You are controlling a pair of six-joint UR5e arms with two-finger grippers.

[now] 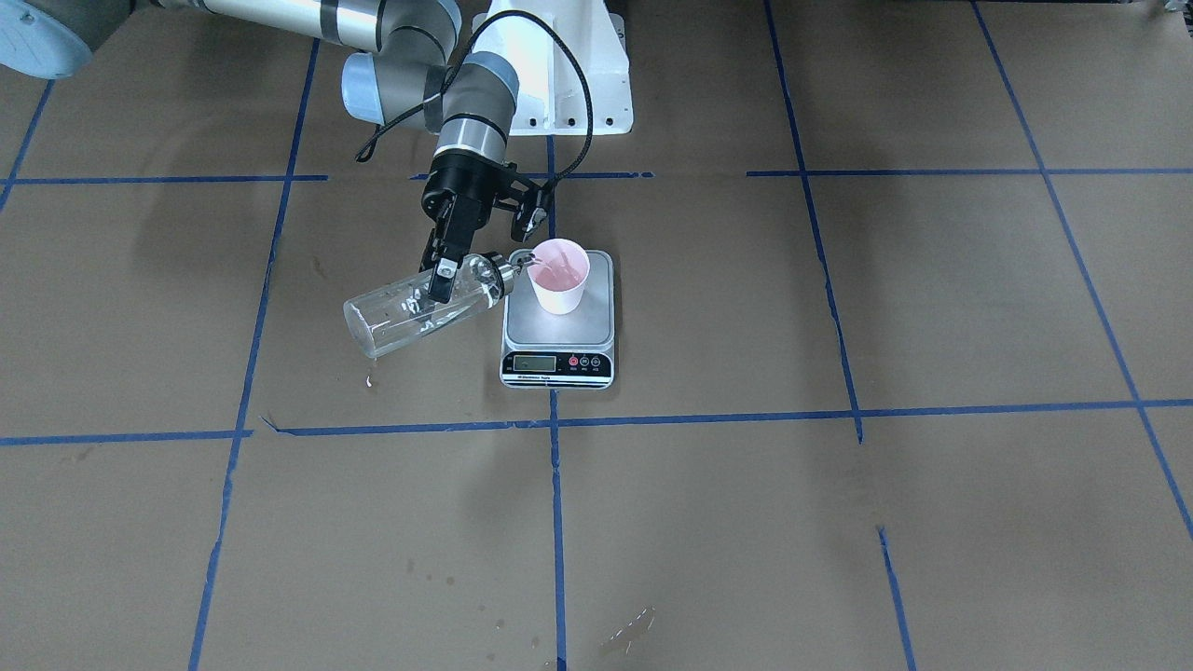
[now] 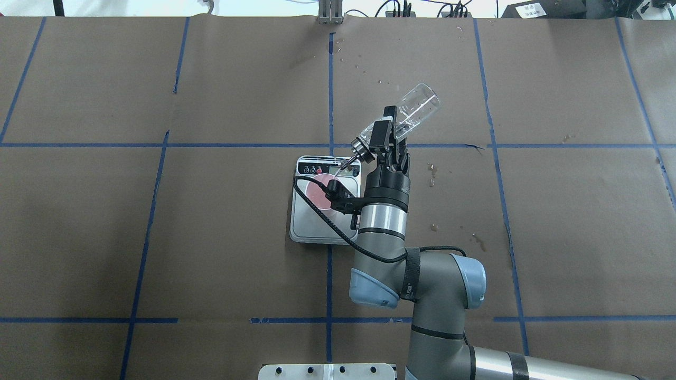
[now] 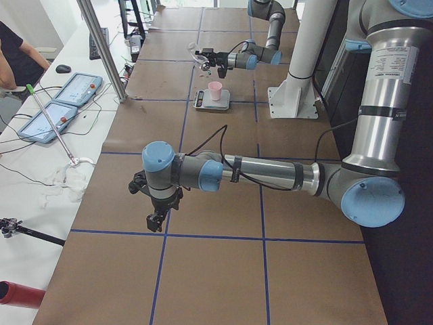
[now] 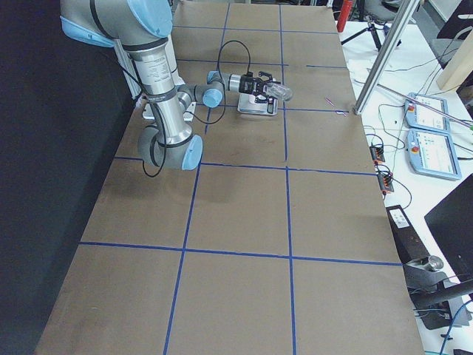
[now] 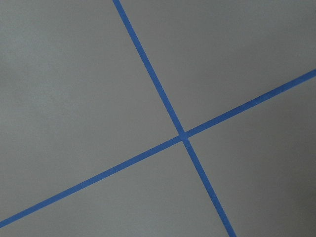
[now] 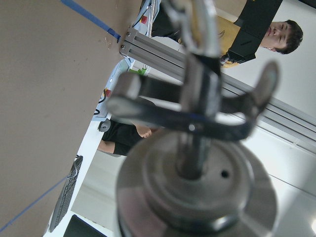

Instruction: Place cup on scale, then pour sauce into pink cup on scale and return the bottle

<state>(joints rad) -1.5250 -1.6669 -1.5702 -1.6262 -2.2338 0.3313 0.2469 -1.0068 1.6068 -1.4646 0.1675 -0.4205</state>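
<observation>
Overhead exterior view has the right gripper [image 2: 388, 136] clamped across the glass bottle [image 2: 417, 110] just behind its silver cap [image 1: 486, 277]. The bottle is tipped close to level, and its spout [image 1: 518, 267] reaches over to the rim of the pink paper cup [image 1: 559, 276]. The cup stands upright on the digital scale [image 1: 598, 321], near the middle of the platform.

From where I stand, the worry is that spout. It sits right at the lip of a light cup, so a small drift could nudge the cup over or send the clear sauce onto the platform. Wet spots [image 2: 432, 170] on the brown paper suggest drips happen. I cannot tell whether liquid is running.

The right arm comes out from its base with the elbow folded. Its wrist is turned so the fingers point away from the robot, with the bottle crosswise between them.

The left gripper [image 3: 157, 218] hangs low over bare table, well apart from the scale, and I cannot tell how wide its fingers are.
</observation>
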